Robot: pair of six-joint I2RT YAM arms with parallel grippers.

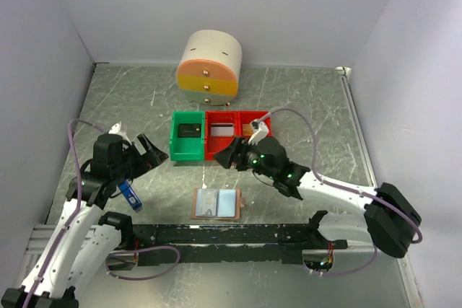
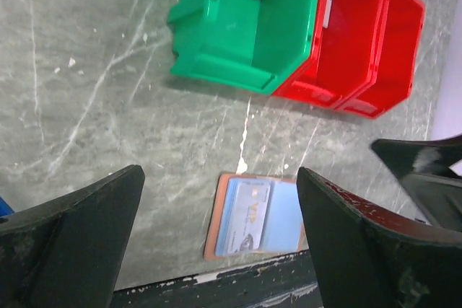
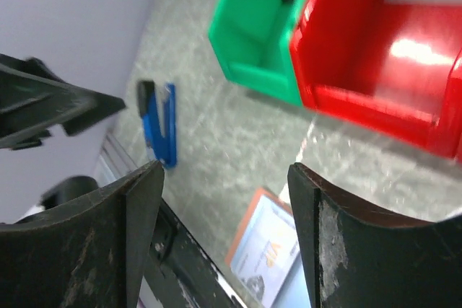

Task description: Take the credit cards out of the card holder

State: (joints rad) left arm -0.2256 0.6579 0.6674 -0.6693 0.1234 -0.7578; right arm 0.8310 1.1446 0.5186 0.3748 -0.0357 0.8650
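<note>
Top view: you are looking at the card holder lying open at 6 o'clock from the red bins, with some credit cards already out in the bins. The left gripper and right gripper are both hovering clear of it.

Left wrist: fingers are standing spread and empty, with the holder at 6 o'clock.

Right wrist: fingers are standing spread, gripping nothing, with the holder at 5 o'clock.

Some cards are already out, so you are facing the rest of the job.
</note>
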